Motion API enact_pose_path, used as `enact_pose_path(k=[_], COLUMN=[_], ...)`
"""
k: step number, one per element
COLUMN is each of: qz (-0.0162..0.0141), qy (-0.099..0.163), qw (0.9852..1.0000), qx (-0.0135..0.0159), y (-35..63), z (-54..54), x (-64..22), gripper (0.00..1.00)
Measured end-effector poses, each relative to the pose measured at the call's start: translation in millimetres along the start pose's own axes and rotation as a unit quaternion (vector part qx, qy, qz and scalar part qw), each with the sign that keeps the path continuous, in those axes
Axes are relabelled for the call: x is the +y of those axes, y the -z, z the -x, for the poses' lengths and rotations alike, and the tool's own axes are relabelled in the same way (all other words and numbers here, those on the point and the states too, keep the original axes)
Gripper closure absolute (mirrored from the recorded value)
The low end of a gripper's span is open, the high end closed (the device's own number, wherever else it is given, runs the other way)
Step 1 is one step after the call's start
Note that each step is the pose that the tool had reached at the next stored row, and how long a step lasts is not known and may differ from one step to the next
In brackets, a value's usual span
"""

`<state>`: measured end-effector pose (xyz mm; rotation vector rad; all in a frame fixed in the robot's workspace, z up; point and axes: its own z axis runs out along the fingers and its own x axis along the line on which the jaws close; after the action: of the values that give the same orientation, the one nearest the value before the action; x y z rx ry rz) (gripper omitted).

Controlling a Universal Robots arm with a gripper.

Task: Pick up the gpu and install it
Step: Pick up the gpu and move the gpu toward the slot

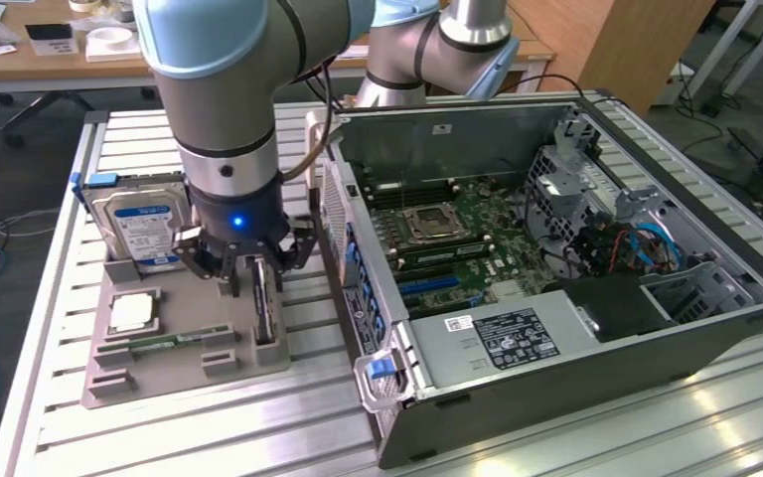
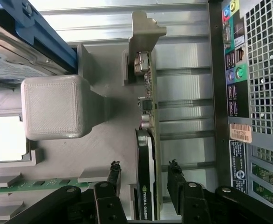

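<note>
Grey plastic tray (image 1: 190,376) on a slotted metal table (image 1: 156,442), beside an open computer case (image 1: 554,328). The gpu (image 1: 265,316) stands on its long edge in a slot along the tray's edge nearest the case. Its silver bracket (image 2: 143,42) is at the end away from the gripper. The arm's gripper (image 1: 259,285) hangs directly over the card with its jaws apart, one finger on each side and neither touching it. A hard drive (image 1: 143,229), a processor (image 1: 134,311) and a memory stick (image 1: 170,343) sit in other pockets, toward the tray's edge away from the case.

The step in hand looks like the grasp. To do it well, the fingers probably need to sit evenly about the card, so that both meet its flat faces together without tipping it in its slot.

The wrist view makes plain the gap between each of the fingers (image 2: 174,179) and the card, and shows the black cooler face turned toward the tray's middle. The exterior view gives the case's open interior and the arm standing upright above the tray.
</note>
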<state>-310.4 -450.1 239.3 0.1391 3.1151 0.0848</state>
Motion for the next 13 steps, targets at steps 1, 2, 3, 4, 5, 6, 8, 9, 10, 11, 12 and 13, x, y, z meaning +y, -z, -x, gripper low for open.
enact_pose_path(k=[1,2,3,4,5,6,8,9,10,11,12,13], qz=[0.0000,-0.0001,-0.0001,-0.0001,-0.0001,0.0000,0.0000,0.0000,0.0002,0.0001,0.0000,0.0000], qy=[0.000,0.000,0.000,0.000,0.000,0.000,0.000,0.000,0.000,0.000,0.000,0.000], qw=[1.0000,1.0000,1.0000,1.0000,1.0000,1.0000,1.0000,1.0000,1.0000,1.0000,1.0000,1.0000], qx=[0.0000,0.0001,0.0001,0.0001,0.0001,0.0000,0.0000,0.0000,-0.0002,-0.0001,0.0000,0.0000], y=[-0.9,-1.3,-1.2,-1.3,-1.3,-1.4,-1.4,-1.5,-2.1,-2.7,-3.3,-4.1], z=[0.0,-0.1,-0.1,-0.1,-0.1,-0.1,0.0,0.0,0.0,0.0,-0.1,-0.1], x=[0.0,0.0,-0.1,0.0,-0.1,0.0,0.0,0.0,0.0,-0.1,-0.1,-0.2], gripper=[0.47,0.47,0.47,0.47,0.47,0.47,0.47,0.47,0.47,0.47,0.47,0.47])
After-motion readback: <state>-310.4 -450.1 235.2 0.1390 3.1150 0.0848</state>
